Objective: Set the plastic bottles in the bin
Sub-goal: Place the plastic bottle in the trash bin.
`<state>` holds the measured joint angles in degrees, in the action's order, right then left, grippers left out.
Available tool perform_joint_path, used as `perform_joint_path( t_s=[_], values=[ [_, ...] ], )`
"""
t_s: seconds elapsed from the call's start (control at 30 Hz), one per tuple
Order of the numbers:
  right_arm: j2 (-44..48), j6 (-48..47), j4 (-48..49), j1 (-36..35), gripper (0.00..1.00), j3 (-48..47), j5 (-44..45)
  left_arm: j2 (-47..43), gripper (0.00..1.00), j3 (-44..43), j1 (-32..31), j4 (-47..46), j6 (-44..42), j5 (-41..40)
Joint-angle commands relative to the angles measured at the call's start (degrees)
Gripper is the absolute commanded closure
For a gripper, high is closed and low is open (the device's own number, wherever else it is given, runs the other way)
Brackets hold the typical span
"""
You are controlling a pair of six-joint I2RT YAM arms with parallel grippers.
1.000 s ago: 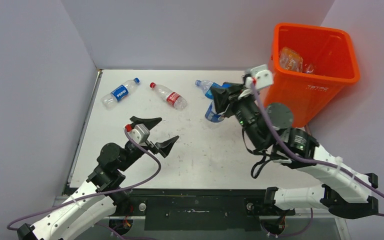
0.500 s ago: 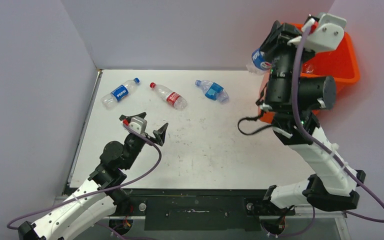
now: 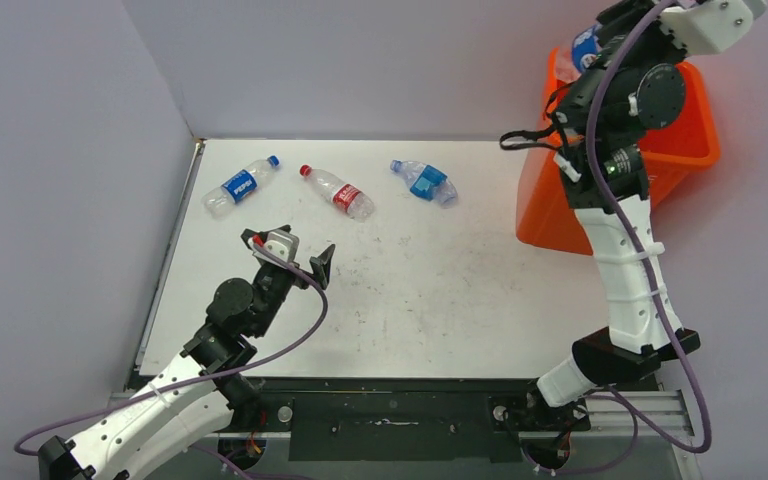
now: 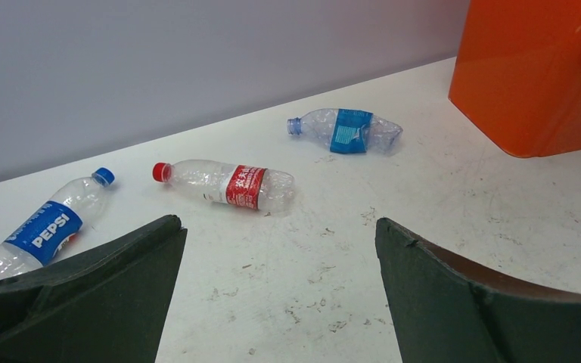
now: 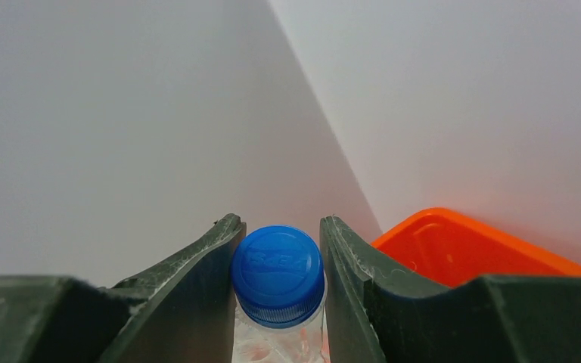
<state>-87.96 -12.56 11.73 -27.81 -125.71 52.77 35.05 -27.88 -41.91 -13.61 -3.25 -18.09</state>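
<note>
Orange plastic marks the bin (image 3: 695, 135) at the upper right of the top view. High by its upper-left corner, the right gripper (image 5: 278, 224) is clamped on the neck of a blue-capped bottle (image 5: 278, 276), not yet dropped. The arm hides most of the bin's inside. Three bottles are left lying across the table's upper middle: a Pepsi bottle (image 3: 241, 185), a red-labelled bottle (image 3: 337, 192) and a crushed blue-labelled bottle (image 3: 424, 183). The left gripper (image 4: 276, 234) faces them, jaws wide apart and empty.
</note>
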Motion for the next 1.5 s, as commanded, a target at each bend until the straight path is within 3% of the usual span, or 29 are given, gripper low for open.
perform_joint_path(
  t_s=[0.0, 0.33, 0.4, 0.5, 0.53, 0.63, 0.77, 0.97, 1.13, 1.3, 1.47],
  values=[
    [-0.37, 22.41, -4.60, 13.77, 0.95, 2.09, -2.46, -0.07, 0.04, -0.15, -0.26, -1.30, -0.65, -0.85],
    [-2.07, 31.83, -5.69, 26.02, 0.92, 12.82, 0.50, -0.03, 0.04, -0.28, -0.25, -1.62, 0.10, -0.52],
    [-2.21, 36.15, -9.51, 27.57, 0.77, 14.78, -0.55, -0.39, 0.04, -0.27, -0.26, -1.44, 0.14, -0.92],
    [-2.68, 42.36, -14.82, 31.70, 0.39, 16.46, -3.12, -1.31, 0.04, 0.11, -0.25, -1.78, 0.02, -1.37],
    [-2.80, 42.69, -14.92, 31.91, 0.31, 16.80, -3.45, -1.57, 0.04, 0.25, -0.23, -1.99, -0.04, -1.58],
    [-3.09, 41.49, -13.87, 31.96, 0.18, 17.16, -3.77, -1.52, 0.04, 0.24, -0.20, -1.93, -0.43, -1.99],
    [-2.61, 40.54, -12.58, 31.12, 0.10, 16.35, -4.60, -1.06, 0.04, 0.04, -0.24, -1.78, -0.52, -2.28],
    [-1.82, 32.09, -6.39, 23.85, 0.07, 13.24, -3.85, -0.77, 0.04, 0.02, -0.20, -1.69, -0.66, -2.64],
    [2.25, 27.25, -1.09, 14.57, 0.07, 15.52, -10.00, -0.60, 0.04, -0.05, -0.23, -1.60, -0.69, -3.05],
    [12.13, 24.00, 4.37, 3.15, 0.06, 27.97, -23.85, -0.05, 0.04, -0.15, -0.19, -1.23, -0.50, -5.03],
    [19.44, 25.58, 1.84, -8.02, 0.06, 43.18, -28.96, 0.70, 0.04, -0.07, -0.20, -1.25, -0.83, -9.21]
  ],
)
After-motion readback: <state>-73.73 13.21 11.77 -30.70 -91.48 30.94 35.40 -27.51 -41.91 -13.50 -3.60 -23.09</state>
